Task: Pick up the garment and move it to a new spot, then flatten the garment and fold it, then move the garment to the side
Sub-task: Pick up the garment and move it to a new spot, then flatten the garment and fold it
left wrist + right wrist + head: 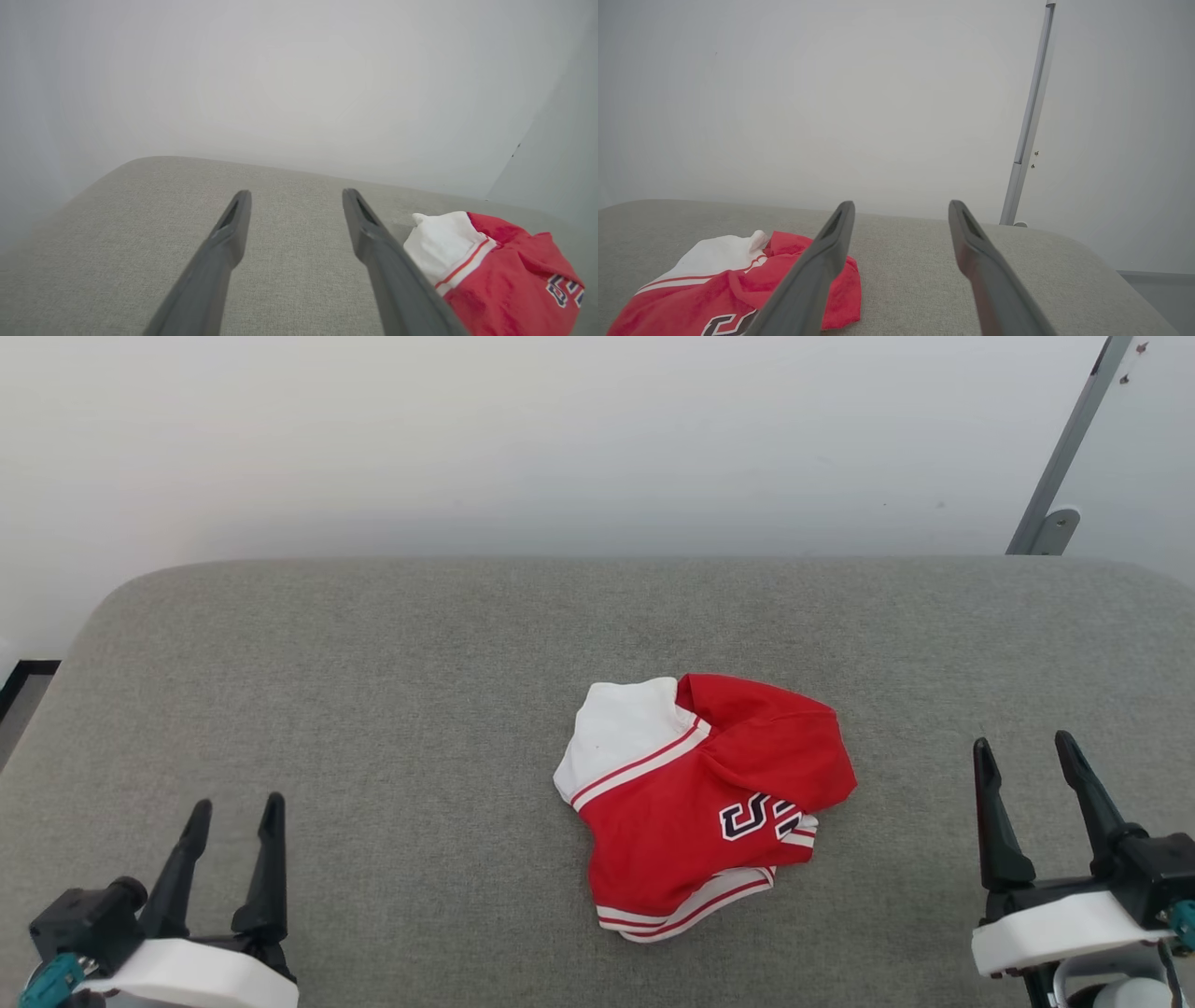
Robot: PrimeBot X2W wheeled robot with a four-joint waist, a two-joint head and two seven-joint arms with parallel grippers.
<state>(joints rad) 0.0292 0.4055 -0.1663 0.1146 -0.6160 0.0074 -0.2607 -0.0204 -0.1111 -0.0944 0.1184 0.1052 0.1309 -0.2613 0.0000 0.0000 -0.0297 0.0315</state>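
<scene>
The garment (pixel 695 807) lies crumpled on the grey tabletop (pixel 373 691), slightly right of its middle and well clear of every edge. The left gripper (pixel 237 805) hovers by the near-left corner and the right gripper (pixel 1022 744) near the right edge. Both have their jaws apart and empty.
</scene>
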